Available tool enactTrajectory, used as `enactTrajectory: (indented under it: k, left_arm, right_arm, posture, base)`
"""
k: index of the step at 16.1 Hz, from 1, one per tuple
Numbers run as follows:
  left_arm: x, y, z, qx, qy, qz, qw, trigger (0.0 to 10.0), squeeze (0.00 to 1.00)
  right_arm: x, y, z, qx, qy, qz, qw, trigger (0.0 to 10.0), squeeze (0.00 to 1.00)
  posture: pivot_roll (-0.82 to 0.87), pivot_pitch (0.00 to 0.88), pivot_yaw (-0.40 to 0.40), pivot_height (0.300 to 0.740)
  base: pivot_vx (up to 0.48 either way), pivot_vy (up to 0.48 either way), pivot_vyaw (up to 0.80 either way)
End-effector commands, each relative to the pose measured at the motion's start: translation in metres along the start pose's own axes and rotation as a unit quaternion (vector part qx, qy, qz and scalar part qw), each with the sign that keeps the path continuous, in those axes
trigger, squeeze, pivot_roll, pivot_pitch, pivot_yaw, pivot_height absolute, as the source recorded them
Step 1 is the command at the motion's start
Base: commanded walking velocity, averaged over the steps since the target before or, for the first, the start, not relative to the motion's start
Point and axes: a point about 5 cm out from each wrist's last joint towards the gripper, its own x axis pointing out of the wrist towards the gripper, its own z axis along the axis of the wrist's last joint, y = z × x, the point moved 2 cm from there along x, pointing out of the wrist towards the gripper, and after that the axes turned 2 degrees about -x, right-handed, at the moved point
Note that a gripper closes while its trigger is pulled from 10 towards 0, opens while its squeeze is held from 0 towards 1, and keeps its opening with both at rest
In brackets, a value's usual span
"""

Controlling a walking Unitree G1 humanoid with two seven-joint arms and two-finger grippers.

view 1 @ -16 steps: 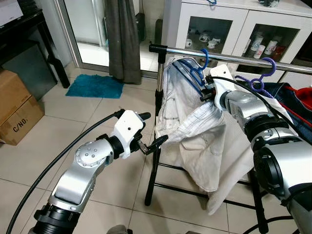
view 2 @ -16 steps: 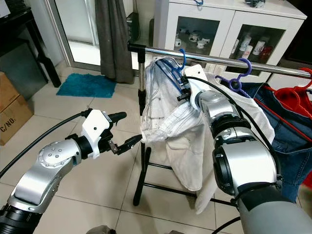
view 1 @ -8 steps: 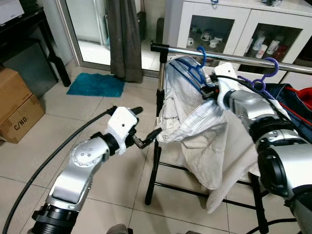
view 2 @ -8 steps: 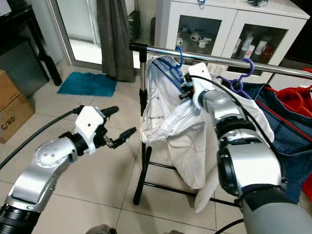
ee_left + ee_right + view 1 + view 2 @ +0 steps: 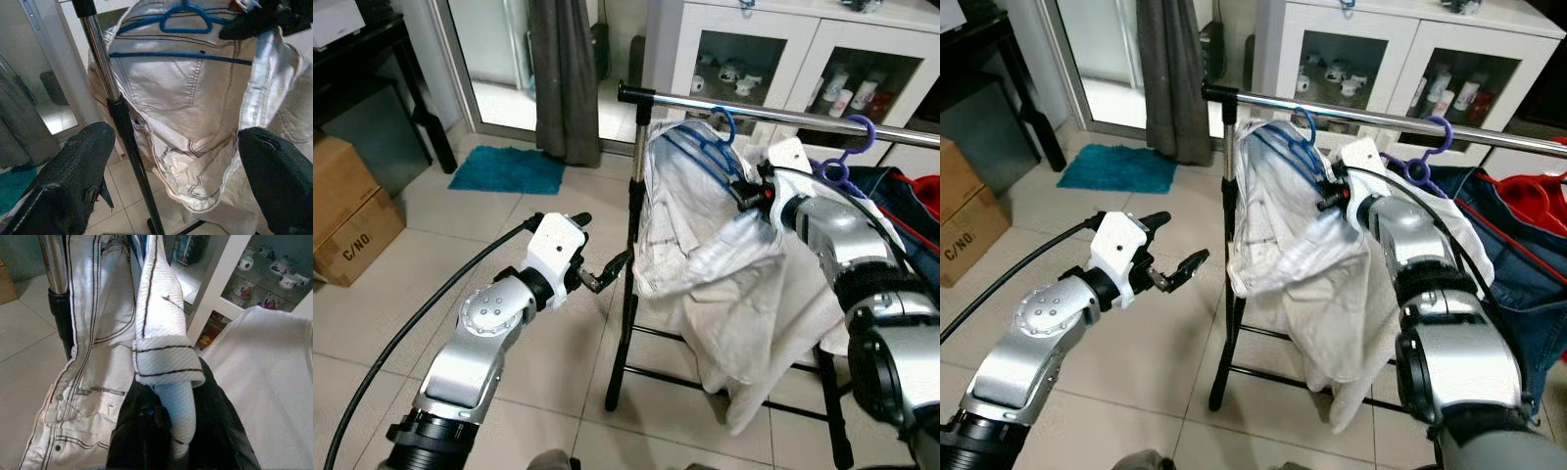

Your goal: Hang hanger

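Broadly, everything gathers around the chrome rail (image 5: 773,110) of the black clothes rack (image 5: 628,294), which stands on the tiled floor in front of a white glass-fronted cabinet (image 5: 1371,54). Draped below the rail at its post end is the biggest item, a pair of white jeans (image 5: 705,264), bunched and hanging down past the rack's lower bars. The jeans sit on a blue hanger (image 5: 710,147) whose hook rises to the rail; from these views I cannot tell for certain whether or not the hook is seated over the bar. Further along the rail from the post hangs a purple hanger (image 5: 847,152), and beyond it some dark and red clothes. The right gripper (image 5: 751,196) is just under the rail beside the blue hanger, its fingers clamped together on a fold of the jeans, as its wrist view shows. The left gripper (image 5: 604,271) hovers near the rack's upright post, below the rail, with its two fingers spread apart and nothing between them. As a judgement, the hanging is not finished: what remains is making sure the hook is over the rail, letting go of the cloth and drawing both arms clear.
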Motion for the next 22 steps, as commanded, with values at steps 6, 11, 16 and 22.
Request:
enactTrajectory:
  k: [6,11,16,22]
  left_arm:
    - [0.004,0.003,-0.006,-0.007,0.006,0.027,1.000,10.0,0.00]
    - [0.001,0.007,-0.011,-0.007,0.014,0.039,0.999,10.0,0.00]
    - [0.001,0.008,-0.010,-0.006,0.012,0.044,0.999,10.0,0.00]
    - [0.000,0.009,-0.010,-0.006,0.011,0.050,0.999,10.0,0.00]
  right_arm:
    - [-0.026,0.011,-0.026,0.059,-0.038,-0.051,0.996,0.0,0.00]
    - [-0.051,0.024,-0.032,0.068,-0.088,-0.105,0.988,0.0,0.00]
    - [-0.063,0.041,-0.034,0.083,-0.085,-0.118,0.986,0.0,0.00]
    - [-0.064,0.052,-0.027,0.079,-0.087,-0.108,0.987,0.0,0.00]
  posture:
    - [0.02,0.000,-0.018,0.740]
    - [0.02,0.000,-0.021,0.740]
    - [0.01,0.000,-0.027,0.740]
    - [0.02,0.000,-0.033,0.740]
  base:
    - [0.000,0.000,0.00]
    - [0.000,0.000,0.00]
    - [-0.048,0.000,0.00]
    - [-0.242,0.000,0.00]
